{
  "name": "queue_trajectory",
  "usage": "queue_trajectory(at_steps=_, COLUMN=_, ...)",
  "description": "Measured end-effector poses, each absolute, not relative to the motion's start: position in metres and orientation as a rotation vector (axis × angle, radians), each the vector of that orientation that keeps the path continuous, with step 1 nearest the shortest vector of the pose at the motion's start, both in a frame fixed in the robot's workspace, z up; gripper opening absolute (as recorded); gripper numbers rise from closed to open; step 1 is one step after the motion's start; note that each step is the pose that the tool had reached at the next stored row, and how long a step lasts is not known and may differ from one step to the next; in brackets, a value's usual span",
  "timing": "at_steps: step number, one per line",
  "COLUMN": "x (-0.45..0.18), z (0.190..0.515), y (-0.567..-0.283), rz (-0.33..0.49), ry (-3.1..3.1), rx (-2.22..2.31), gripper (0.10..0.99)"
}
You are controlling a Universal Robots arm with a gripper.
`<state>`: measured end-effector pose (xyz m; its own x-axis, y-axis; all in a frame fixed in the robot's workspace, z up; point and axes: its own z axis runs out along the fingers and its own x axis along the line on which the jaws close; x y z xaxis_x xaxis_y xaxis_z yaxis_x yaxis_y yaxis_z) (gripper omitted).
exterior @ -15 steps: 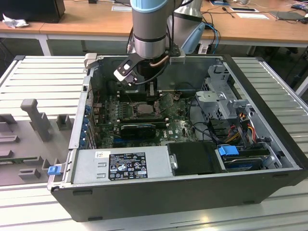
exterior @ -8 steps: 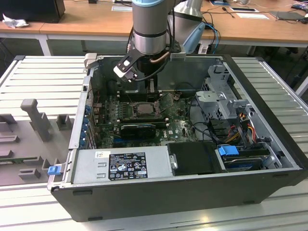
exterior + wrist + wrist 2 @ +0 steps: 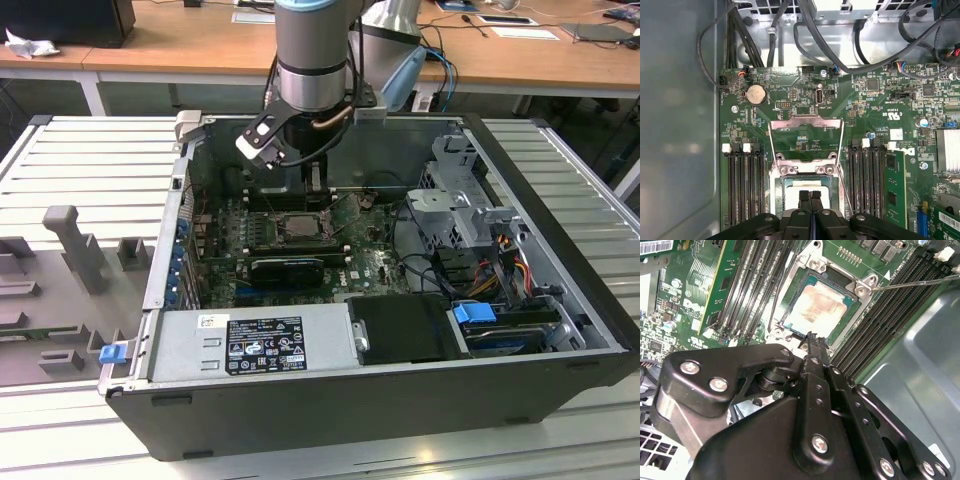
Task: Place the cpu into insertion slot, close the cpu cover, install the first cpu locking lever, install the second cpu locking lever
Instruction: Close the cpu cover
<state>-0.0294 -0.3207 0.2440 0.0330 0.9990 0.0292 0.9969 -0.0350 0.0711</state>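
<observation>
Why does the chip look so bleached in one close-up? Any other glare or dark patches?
Second wrist view: light glares off the cpu, washing its metal face pale; the black gripper looms dark in front. First wrist view: the grey case wall carries pale hazy reflections. Exterior view: the motherboard sits in shade.
</observation>
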Motion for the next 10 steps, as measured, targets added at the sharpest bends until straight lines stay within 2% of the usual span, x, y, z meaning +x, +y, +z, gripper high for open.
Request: queue_trajectory(at_steps=10, x=-0.0289, z=0.2525, y=-0.3205, rz=0.109, ry=2.160, rx=2.235, gripper=0.106)
